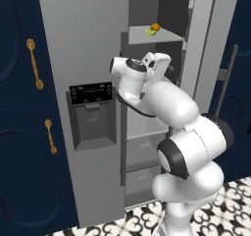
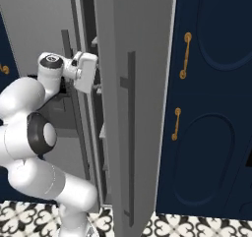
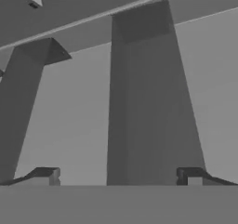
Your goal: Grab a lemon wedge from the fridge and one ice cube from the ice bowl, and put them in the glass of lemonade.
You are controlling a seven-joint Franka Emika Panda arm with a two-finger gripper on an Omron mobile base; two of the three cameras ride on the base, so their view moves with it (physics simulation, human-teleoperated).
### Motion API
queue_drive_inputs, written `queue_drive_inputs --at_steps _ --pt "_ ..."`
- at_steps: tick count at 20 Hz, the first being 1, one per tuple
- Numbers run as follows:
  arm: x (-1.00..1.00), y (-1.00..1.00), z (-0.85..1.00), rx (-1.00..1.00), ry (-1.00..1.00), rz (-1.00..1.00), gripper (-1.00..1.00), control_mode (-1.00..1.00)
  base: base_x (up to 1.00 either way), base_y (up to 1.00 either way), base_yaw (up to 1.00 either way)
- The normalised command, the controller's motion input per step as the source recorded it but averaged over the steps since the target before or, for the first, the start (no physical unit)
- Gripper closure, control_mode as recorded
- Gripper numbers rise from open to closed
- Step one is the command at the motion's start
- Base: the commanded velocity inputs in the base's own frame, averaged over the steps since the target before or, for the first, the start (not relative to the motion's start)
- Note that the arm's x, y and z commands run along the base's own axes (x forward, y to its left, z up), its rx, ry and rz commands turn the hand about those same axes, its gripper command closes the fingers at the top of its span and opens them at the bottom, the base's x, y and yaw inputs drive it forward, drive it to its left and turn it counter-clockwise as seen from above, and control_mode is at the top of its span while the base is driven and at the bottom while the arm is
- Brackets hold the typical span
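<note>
Lemon wedge (image 1: 150, 32), tiny and yellow-green, lying on a grey shelf (image 1: 166, 35) high inside the fridge (image 1: 86, 44), touching a small orange piece (image 1: 155, 27) at its right; right fridge door swung open, left door shut, seen from the left base view; black dispenser panel (image 1: 91, 93) on the shut door carrying rows of pale marks too small to read; no brand or label legible anywhere; long dark-grey handle (image 2: 129, 133) running down the open door's edge in the right base view.

Gripper (image 3: 121, 175) reaching into the fridge below the wedge's shelf, well apart from the wedge; fingertips (image 3: 46, 175) spread wide at either side of the hand view, nothing between them, a broad dark-grey upright strip of fridge interior straight ahead; paler grey walls to both sides.

White arm (image 1: 191, 142) folded up from the base, wrist higher than the dispenser panel; lower shelves and grey drawers (image 1: 142, 152) behind the arm.

Navy cupboards (image 1: 24, 132) with oval panels flanking the fridge on both sides; brass handles (image 1: 33, 63) on the left pair, brass handles (image 2: 185, 55) on the right pair; floor (image 1: 147, 215) of white tiles with black ornamental patterns.
</note>
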Motion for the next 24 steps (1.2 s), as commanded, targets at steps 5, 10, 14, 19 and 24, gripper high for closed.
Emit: queue_drive_inputs --at_steps 5,10,14,19,24 --pt "-0.32 -0.96 0.00 -0.01 0.04 -0.21 -1.00 -1.00 0.00 0.00 0.00" --pt "-0.33 -1.00 0.00 0.00 0.02 -0.21 -1.00 -1.00 0.00 0.00 0.00" --pt "-0.18 -1.00 0.00 -0.01 0.00 -0.19 -1.00 -1.00 0.00 0.00 0.00" --pt "-0.08 -0.99 0.00 -0.01 0.00 -0.15 -1.00 -1.00 0.00 0.00 0.00" --pt "-0.11 -0.47 0.04 0.00 0.00 -0.10 -1.00 -1.00 0.00 0.00 0.00"
